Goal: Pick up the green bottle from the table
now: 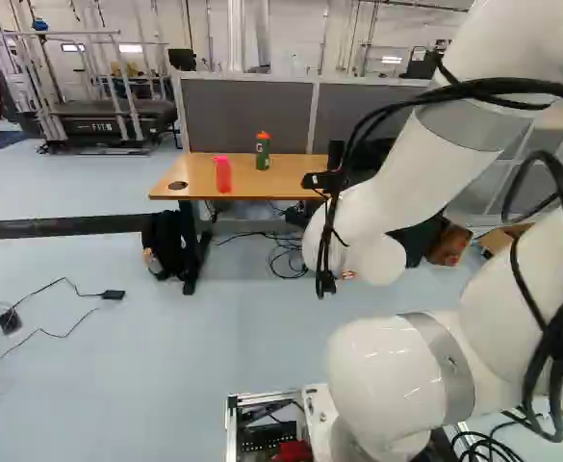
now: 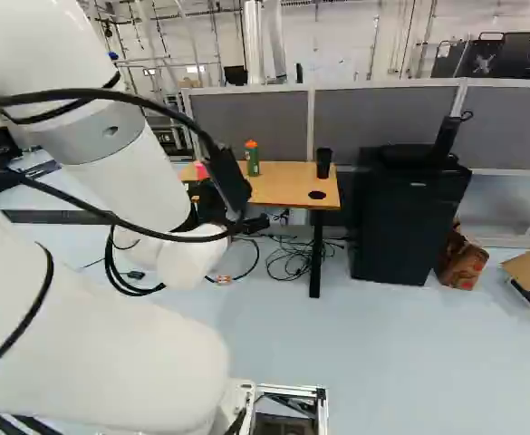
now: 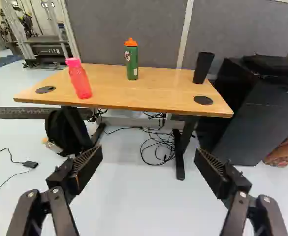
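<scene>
"Where is the green bottle [image 3: 132,61]?"

"Upright on the counter [image 3: 144,93], its orange cap on; in the wrist view it stands ahead of the gripper [image 2: 257,223], well apart from it."

"And what does the gripper hold?"

"Nothing; it is released, its two fingers spread wide with only floor showing between them."

"What is around the green bottle?"

"A pink bottle [image 3: 80,81], left of it in the left base view and closer to the arm; a black cup [image 3: 203,68], right of it in the right base view; farther right, past that cup, a black cabinet [image 2: 400,217]."
</scene>
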